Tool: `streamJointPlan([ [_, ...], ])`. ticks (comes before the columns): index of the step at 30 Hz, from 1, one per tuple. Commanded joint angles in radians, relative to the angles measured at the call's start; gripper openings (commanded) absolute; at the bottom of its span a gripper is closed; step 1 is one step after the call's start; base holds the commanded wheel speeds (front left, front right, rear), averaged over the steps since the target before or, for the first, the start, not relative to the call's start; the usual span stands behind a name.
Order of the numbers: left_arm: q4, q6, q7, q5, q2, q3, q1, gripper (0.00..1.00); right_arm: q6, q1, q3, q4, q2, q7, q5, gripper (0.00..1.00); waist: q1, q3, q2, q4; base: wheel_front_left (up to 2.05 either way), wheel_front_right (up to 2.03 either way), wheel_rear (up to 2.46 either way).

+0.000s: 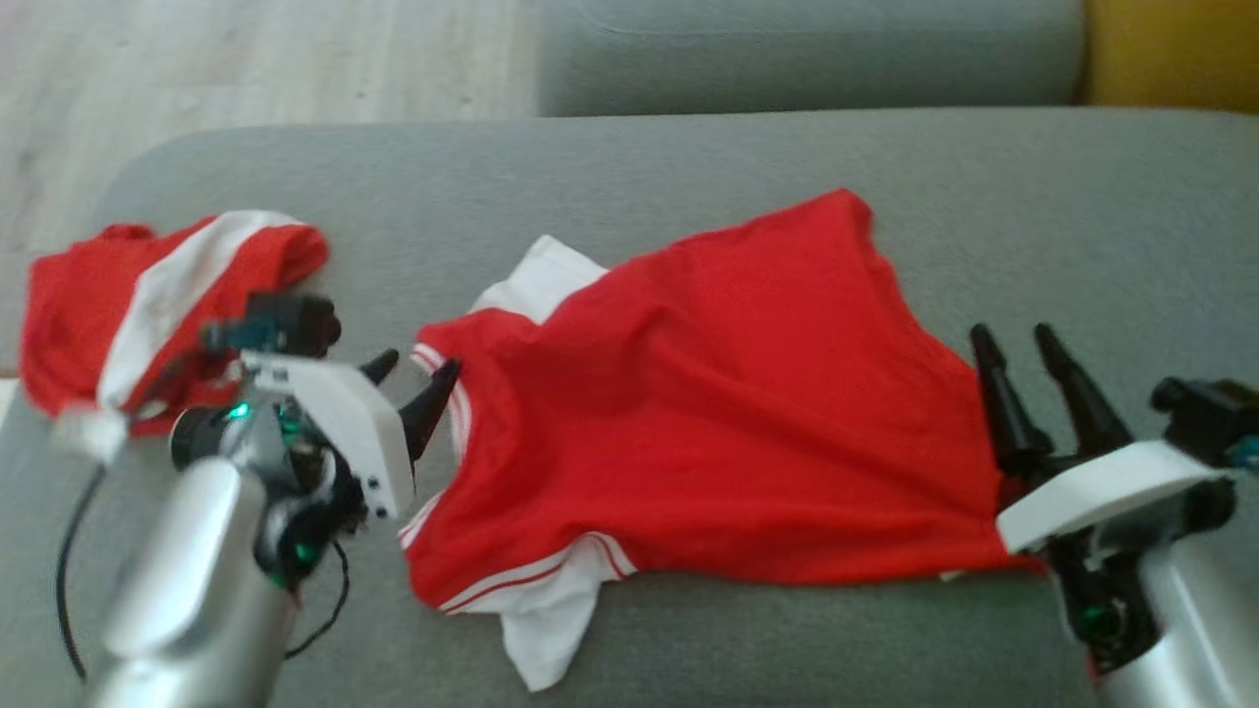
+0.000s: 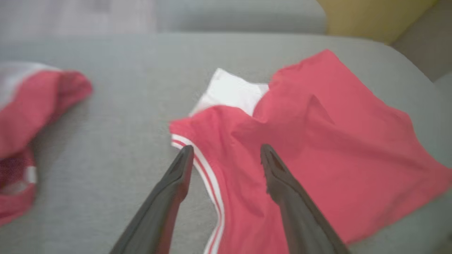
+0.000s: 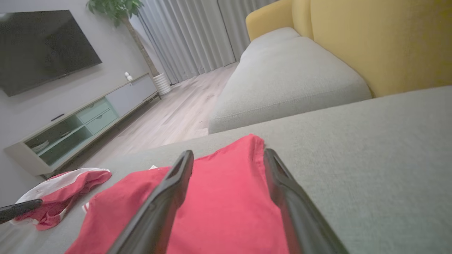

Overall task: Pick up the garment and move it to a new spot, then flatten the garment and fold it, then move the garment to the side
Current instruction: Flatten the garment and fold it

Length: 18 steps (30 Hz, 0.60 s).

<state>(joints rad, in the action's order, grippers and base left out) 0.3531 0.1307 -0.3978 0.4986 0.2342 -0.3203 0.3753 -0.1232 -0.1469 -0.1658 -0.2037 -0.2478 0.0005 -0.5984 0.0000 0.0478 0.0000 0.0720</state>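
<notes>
Nearest the robot, the left gripper (image 1: 421,366) hangs with its fingers spread and nothing between them. In its wrist view one finger lies over bare grey fabric and the other over red cloth, so they straddle the white-striped edge of the garment (image 1: 708,393). The right gripper (image 1: 1011,334) is likewise released and empty, its fingers parted above the garment's opposite end, where the red cloth runs in under its pale wrist. The wrist views are soft, so it cannot be told whether either pair of fingertips touches the cloth or hovers just above it. The garment lies across the middle of the grey cushion (image 1: 1033,197), spread out between the two grippers, mostly open. Shallow creases run over its body, one white sleeve is bunched at the near edge and another pokes out at the far side. From this the pick-up and move to a new spot look done and the flattening looks under way or nearly finished. No fold has been made, and the shift to the side is still to come. Well apart at the cushion's left end sits a second garment (image 1: 148,295), red and white, crumpled in a heap. Beyond are another grey cushion (image 1: 807,49), a yellow backrest (image 3: 381,42), the wooden floor (image 1: 246,59) and a television (image 3: 42,46).
</notes>
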Motion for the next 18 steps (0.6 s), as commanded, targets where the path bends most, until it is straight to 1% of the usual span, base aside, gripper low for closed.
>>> streamJointPlan([
  [1,-0.016,-0.001,-0.043,0.046,0.035,0.016,0.065,1.0,-0.008,-0.01,-0.004,0.039,-0.004,0.0,0.012,1.0,0.0,0.022,0.0,-0.04,0.0,0.0,0.0],
  [4,0.043,0.0,-0.191,0.161,0.078,-0.05,0.12,1.0,-0.008,-0.017,-0.001,0.044,0.023,0.012,0.039,1.0,0.0,0.037,0.0,-0.089,0.0,0.0,0.0],
  [6,0.081,0.0,-0.256,0.211,0.099,-0.08,0.147,1.0,-0.008,-0.022,0.002,0.047,0.034,0.018,0.048,1.0,0.0,0.047,0.0,-0.117,0.0,0.0,0.0],
  [8,0.131,0.0,-0.29,0.242,0.109,-0.086,0.171,1.0,-0.008,-0.026,0.004,0.049,0.041,0.023,0.054,1.0,0.0,0.055,0.0,-0.14,0.0,0.0,0.0],
  [10,0.188,0.0,-0.305,0.237,0.12,-0.095,0.197,1.0,-0.008,-0.029,0.002,0.05,0.046,0.026,0.058,1.0,0.0,0.065,0.0,-0.16,0.0,0.0,0.0],
  [16,0.345,-0.001,-0.317,0.25,0.105,-0.096,0.269,1.0,-0.008,-0.047,-0.009,0.051,0.061,0.025,0.056,1.0,0.0,0.092,0.0,-0.2,0.0,0.0,0.0],
  [17,0.366,-0.001,-0.319,0.25,0.106,-0.099,0.28,0.95,-0.008,-0.049,-0.011,0.049,0.062,0.024,0.057,1.0,0.0,0.095,0.0,-0.204,0.0,0.0,0.0],
  [18,0.382,-0.001,-0.321,0.249,0.109,-0.104,0.292,0.39,-0.008,-0.051,-0.014,0.047,0.063,0.022,0.058,1.0,0.0,0.097,0.0,-0.208,0.0,0.0,0.0],
])
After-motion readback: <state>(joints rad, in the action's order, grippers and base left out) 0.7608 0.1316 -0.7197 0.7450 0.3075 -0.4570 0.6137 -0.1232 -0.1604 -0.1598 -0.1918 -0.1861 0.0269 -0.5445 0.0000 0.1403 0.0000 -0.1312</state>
